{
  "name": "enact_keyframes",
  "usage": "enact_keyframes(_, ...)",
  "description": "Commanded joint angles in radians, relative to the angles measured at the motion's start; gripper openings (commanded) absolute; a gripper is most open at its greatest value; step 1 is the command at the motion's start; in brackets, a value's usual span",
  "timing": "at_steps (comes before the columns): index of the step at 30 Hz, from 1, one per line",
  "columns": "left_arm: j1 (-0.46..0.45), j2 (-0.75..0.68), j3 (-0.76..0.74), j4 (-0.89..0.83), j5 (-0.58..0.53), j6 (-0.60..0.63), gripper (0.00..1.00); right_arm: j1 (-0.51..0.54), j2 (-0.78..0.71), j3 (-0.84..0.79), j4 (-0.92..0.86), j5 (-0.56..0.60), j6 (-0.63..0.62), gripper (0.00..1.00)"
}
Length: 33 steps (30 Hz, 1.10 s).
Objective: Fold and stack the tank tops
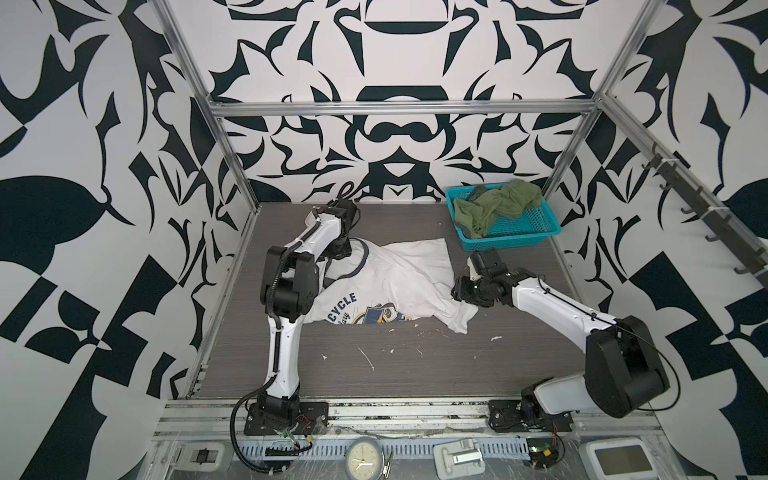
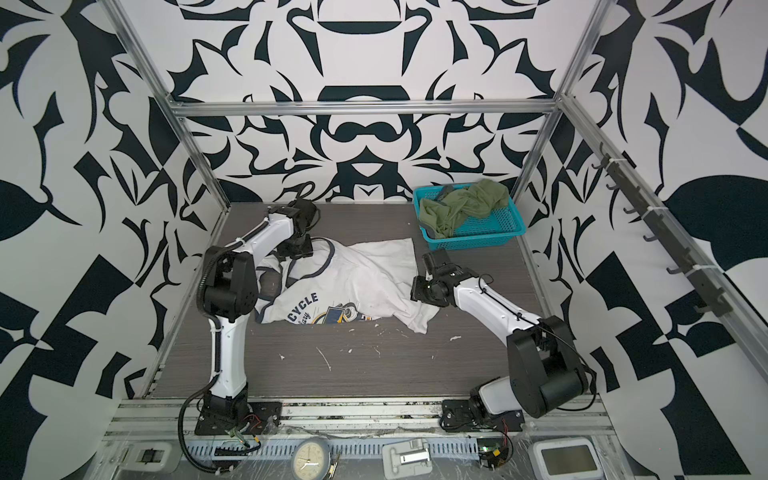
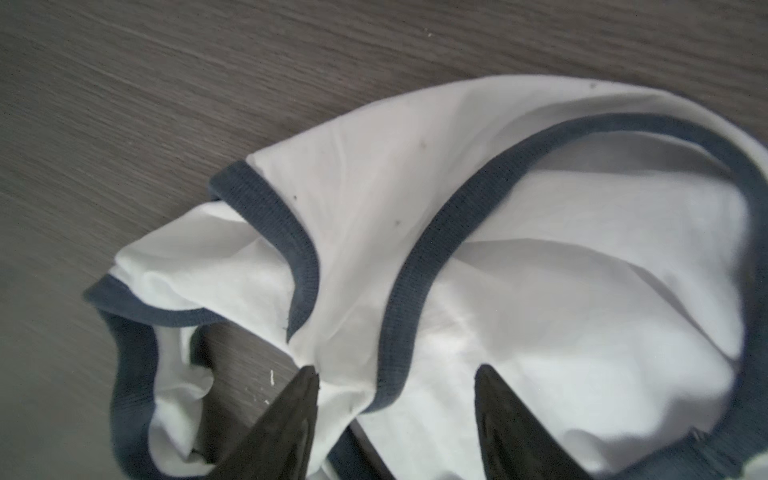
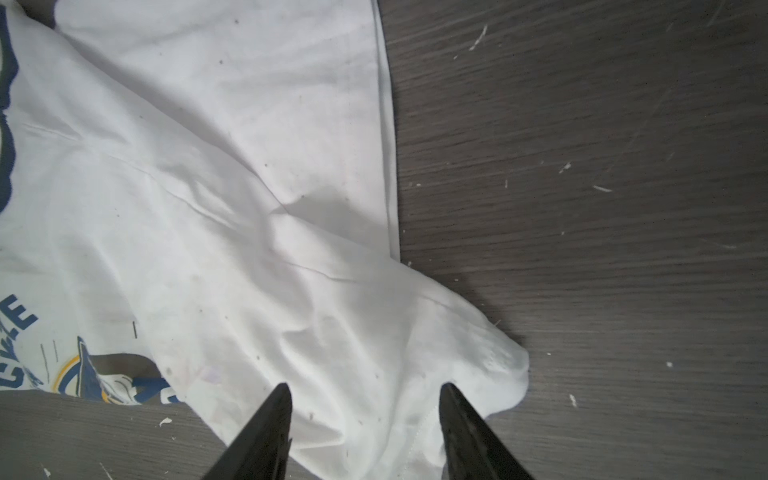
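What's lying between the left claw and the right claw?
The white tank top, crumpled on the table, spans from left claw to right claw; both top views show it.

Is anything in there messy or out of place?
Yes. The white tank top lies rumpled and crooked on the table, its print partly hidden. The green tank top is heaped in the blue basket, draping over its rim. White flecks litter the table's front.

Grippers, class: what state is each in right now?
Left gripper: open, straddling a strap of the white tank top.
Right gripper: open over its hem.
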Motion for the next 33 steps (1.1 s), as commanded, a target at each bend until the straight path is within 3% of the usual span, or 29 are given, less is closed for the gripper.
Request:
enact_keyframes(1,-0.007,0.049,0.043,-0.163,-0.115,0.013,0.62,-0.002,-0.013,-0.001,0.018,0.011,-0.01,0.59)
enact_keyframes(5,-0.014,0.065,0.048,-0.177,-0.142,0.027,0.59,-0.002,-0.007,-0.003,0.018,0.017,-0.013,0.59)
enact_keyframes(15,0.002,0.018,0.024,-0.189,-0.263,-0.023,0.37,-0.002,0.016,0.004,0.022,0.005,-0.01,0.59)
enact_keyframes(28,0.035,-0.028,0.001,-0.173,-0.284,-0.028,0.38,-0.001,0.026,0.002,0.021,0.0,-0.012,0.58)
enact_keyframes(33,0.041,-0.022,0.001,-0.172,-0.283,-0.028,0.33,-0.002,0.031,0.001,0.02,-0.001,-0.013,0.58)
